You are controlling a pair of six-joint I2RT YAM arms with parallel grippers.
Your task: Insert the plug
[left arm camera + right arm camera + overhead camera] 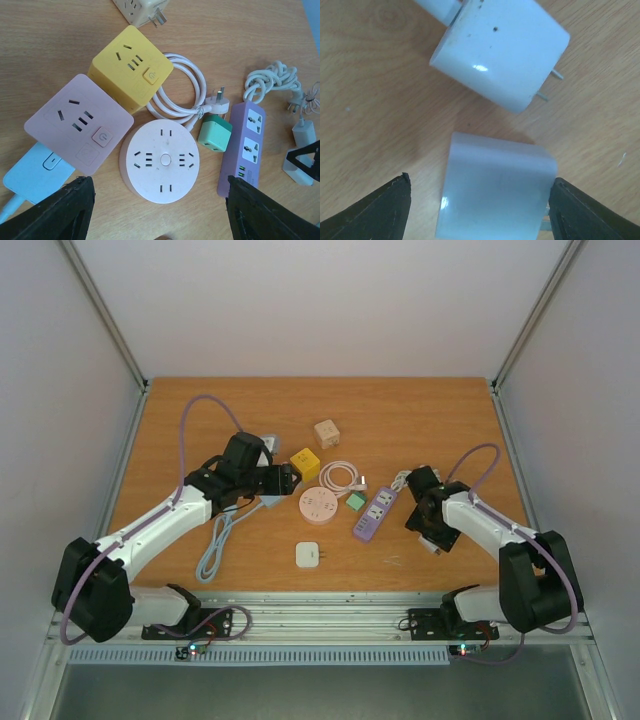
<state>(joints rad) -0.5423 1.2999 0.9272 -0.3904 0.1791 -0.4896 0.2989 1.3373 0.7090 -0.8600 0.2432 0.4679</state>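
a: well, where's the plug sitting?
b: the white charger plug [495, 190] lies flat on the wooden table [200, 420]. it's well to the right of the round pink socket [318, 505], past the purple power strip [375, 512] that lies just right of that socket.
a: and the right gripper?
b: the right gripper [481, 180] is over the plug with its jaws apart, one on each side of the plug's body. the finger [580, 210] on the right of the wrist view looks right at the plug's edge, but i can't tell whether it touches. nothing is clamped.
a: anything else by it?
b: a second white charger [502, 52] lies just beyond it, not touching, with two metal prongs sticking out of its end.
a: left side?
b: the left gripper [159, 187] hangs to the left of the round pink socket, jaws wide, holding nothing.
a: what rings that socket?
b: up-left of it is a pink cube socket [80, 122], with a yellow cube socket [131, 67] just beside that, further back. a light blue socket [35, 172] to the left is partly hidden by the pink cube. a small green adapter [215, 135] sits between the round socket and the purple strip. a coiled white cable [185, 90] lies behind the round socket, and a beige cube adapter [326, 432] further back again. a white square adapter [308, 553] lies alone on the near side.
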